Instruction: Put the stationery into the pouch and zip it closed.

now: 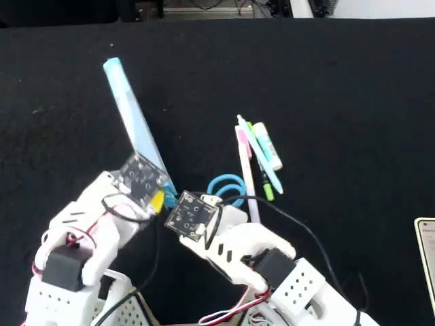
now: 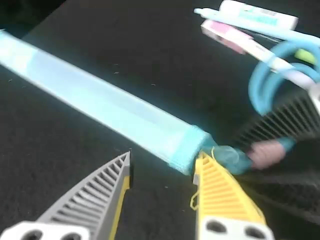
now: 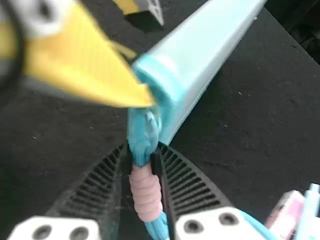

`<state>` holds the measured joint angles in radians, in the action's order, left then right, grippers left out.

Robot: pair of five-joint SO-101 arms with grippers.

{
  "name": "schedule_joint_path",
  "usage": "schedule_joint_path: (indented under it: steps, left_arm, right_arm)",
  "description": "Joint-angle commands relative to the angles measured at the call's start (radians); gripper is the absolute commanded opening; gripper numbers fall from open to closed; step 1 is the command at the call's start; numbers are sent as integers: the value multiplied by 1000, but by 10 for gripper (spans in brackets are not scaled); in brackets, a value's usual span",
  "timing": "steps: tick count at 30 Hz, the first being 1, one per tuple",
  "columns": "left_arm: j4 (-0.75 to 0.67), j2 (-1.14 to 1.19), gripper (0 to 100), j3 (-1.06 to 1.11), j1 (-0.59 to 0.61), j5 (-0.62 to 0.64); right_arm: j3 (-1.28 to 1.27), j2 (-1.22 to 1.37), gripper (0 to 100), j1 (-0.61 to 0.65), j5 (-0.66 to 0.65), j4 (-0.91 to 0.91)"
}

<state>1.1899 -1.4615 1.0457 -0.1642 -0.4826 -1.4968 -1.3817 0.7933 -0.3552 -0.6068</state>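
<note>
Currently the long, pale-blue translucent plastic pouch (image 1: 132, 119) slants up from the black counter (image 1: 353, 102), its near end lifted, its far end pointing away from the arms. The left tool (image 2: 162, 159) is spread apart at the pouch's near end, its yellow finger (image 2: 220, 195) just beside the corner. The right tool (image 3: 142, 152) is clamped on the teal pull cord with a pink bead (image 3: 146, 187) at that same end. A pink-and-white pen (image 1: 246, 170), a light-blue pen (image 1: 255, 146) and a white glue stick (image 1: 267, 144) lie together outside the pouch.
</note>
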Motion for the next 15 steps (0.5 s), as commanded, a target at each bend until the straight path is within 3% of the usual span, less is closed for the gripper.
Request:
schedule_joint_path:
  steps: [1,10,15]
  left_arm:
    - [-63,2,234,-5,56,15]
    - [-66,-48,234,24,68,18]
    - [-66,-89,234,24,71,87]
  right_arm:
    - [7,-21,11,9,-46,23]
    - [7,-21,11,6,-51,25]
    - [12,-22,11,-9,-48,25]
